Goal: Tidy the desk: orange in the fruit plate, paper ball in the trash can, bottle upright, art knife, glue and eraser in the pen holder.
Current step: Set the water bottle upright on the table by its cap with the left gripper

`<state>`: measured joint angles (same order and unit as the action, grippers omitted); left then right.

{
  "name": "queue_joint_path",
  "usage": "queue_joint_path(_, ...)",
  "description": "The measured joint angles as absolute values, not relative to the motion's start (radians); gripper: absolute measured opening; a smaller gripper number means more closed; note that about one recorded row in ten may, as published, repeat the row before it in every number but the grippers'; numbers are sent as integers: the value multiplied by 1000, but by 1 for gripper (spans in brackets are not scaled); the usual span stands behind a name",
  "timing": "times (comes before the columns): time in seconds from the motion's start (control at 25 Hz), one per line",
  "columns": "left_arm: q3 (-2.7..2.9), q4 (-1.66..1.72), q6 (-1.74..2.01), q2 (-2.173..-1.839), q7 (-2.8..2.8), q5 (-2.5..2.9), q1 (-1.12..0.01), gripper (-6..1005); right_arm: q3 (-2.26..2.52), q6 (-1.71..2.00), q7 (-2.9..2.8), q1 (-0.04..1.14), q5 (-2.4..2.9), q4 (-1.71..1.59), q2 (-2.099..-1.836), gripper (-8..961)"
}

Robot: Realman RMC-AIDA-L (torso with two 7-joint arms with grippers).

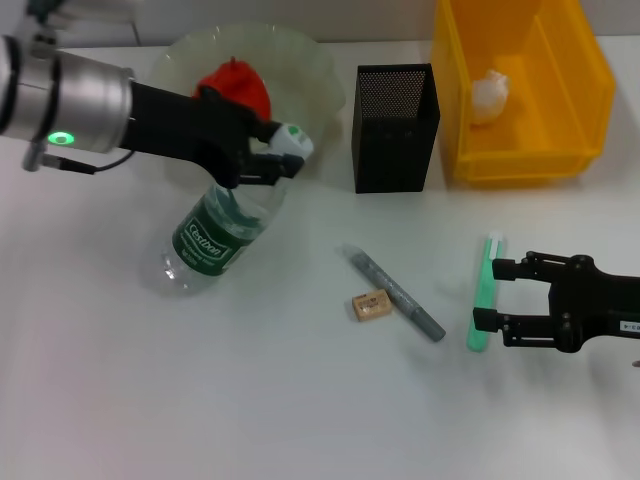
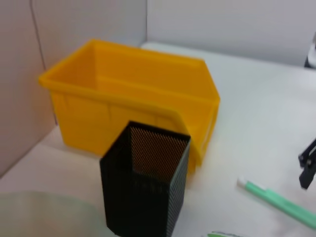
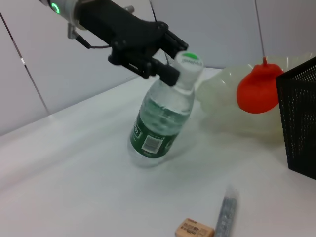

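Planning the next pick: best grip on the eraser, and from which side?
Judging by its pose, take the eraser from above, fingers across its short sides: it lies flat, a low block. The grey pen sits close by one end, so keep the fingers off that end.

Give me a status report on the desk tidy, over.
Left pincer shut on bottle neck, bottle tilted. Right pincer open above green art knife. Orange in fruit plate, paper ball in trash can. Nothing blocking.
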<state>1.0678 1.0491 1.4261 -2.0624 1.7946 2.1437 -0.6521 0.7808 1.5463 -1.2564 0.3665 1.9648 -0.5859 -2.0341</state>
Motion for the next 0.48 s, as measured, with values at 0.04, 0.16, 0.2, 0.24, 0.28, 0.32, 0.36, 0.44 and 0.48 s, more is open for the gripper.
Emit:
queue_joint_path(0.04,1045,1051,1444,-2062,1787,2138,-648,437,781,1546,-1256,366,1965,-586,-2034,802)
queue_joint_path(0.16,992,1052,1484,-2061,1770,2136,-638,437,781,1548,-1264,368,1965,-592,-2034,802)
queue_joint_path(0.2,958,1057,1513,-2061,1762,2136,-630,437,781,1550,-1271,368,1965,-599,-2034,802)
queue_joint_path(0.24,958,1057,1513,-2061,1762,2136,-630,437,781,1550,-1271,368,1965,-599,-2034,802)
queue_joint_path(0.28,942,1065,1527,-2060,1758,2136,-624,437,781,1551,-1274,368,1965,-602,-2034,802)
queue_joint_path(0.32,933,1073,1537,-2060,1757,2135,-619,437,781,1552,-1276,368,1965,-604,-2034,802)
queue_joint_path(0.36,933,1073,1537,-2060,1757,2135,-619,437,781,1553,-1278,368,1965,-606,-2034,802)
queue_joint_path(0.44,904,1108,1566,-2059,1754,2133,-599,437,781,1555,-1280,368,1965,-607,-2034,802)
queue_joint_path(0.48,897,1119,1572,-2059,1754,2132,-592,437,781,1555,-1281,369,1965,-607,-2034,802)
